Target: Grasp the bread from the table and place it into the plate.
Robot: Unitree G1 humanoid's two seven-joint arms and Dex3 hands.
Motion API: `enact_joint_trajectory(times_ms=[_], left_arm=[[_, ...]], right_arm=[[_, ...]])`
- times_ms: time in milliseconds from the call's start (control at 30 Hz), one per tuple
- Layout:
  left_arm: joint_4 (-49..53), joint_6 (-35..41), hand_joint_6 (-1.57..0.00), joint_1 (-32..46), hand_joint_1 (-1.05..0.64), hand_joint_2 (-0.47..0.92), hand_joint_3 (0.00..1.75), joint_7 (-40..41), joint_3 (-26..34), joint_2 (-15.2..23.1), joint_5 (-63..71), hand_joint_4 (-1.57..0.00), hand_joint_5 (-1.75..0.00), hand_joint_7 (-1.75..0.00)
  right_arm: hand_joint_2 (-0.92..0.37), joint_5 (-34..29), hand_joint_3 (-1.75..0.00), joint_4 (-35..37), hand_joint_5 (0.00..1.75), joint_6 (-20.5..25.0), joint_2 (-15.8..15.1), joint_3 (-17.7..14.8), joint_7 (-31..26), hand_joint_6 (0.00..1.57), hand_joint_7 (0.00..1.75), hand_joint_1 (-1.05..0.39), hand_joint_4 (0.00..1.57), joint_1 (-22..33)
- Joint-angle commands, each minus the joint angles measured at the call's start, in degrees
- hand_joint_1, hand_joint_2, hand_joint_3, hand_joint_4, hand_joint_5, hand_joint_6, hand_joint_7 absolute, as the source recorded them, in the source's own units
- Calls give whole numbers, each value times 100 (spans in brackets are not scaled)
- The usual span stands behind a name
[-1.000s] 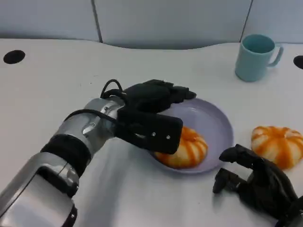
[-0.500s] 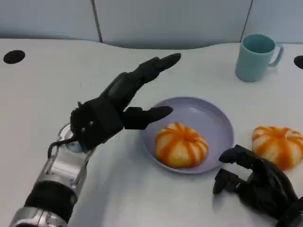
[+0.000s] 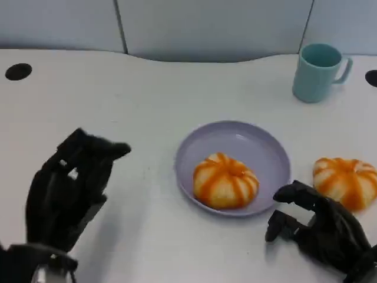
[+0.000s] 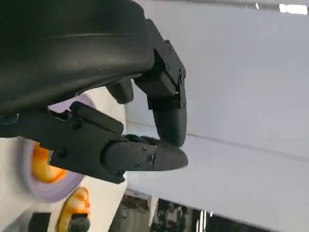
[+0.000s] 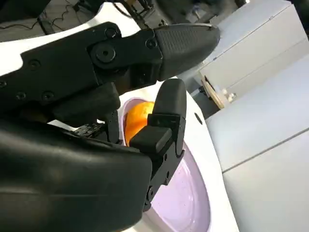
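Note:
An orange-and-white striped bread [image 3: 225, 181] lies inside the lilac plate [image 3: 235, 127] at the table's middle; in the wrist views the bread [image 4: 41, 165] [image 5: 137, 118] sits on the same plate [image 4: 54, 192] [image 5: 186, 193]. A second striped bread [image 3: 346, 181] lies on the table just right of the plate. My left hand [image 3: 68, 190] [image 4: 96, 72] is well left of the plate, fingers loosely bent and holding nothing. My right hand [image 3: 319, 227] [image 5: 96, 121] rests near the front edge, below the second bread, loosely bent and holding nothing.
A teal mug [image 3: 318, 71] stands at the back right. A black hole [image 3: 18, 71] marks the table's far left, and another one [image 3: 371, 77] sits at its right edge. A pale wall runs behind the table.
My left hand has moved away from the bread in the plate and pulled back to the lower left, its fingers bending in. The right hand has stayed still.

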Motion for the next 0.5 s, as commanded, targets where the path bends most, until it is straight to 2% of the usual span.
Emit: enact_joint_trajectory(times_ms=[33,133,333,500], left_arm=[[-318,171,-55,534,-42,92,44,-124,99,-44,-166,-86,-175,-175],[-378,245,-56,674,-41,92,46,-142,97,-83,-166,-87,-175,-175],[38,319,-55,1044,-40,92,41,-671,3,-71,-125,-86,-175,-175],[239,375,-58,1026,-41,92,35,-776,39,-111,-119,-88,-175,-175]], right_arm=[[-92,-71,-20,63,146,133,-93,9,-69,62,102,-49,61,122],[-92,-84,-22,85,146,89,-98,14,-39,61,103,-48,60,117],[-92,-98,-21,-18,144,39,-56,17,-77,63,102,-49,63,184],[-92,-79,-23,-10,143,39,-89,-20,-66,64,101,-49,64,186]])
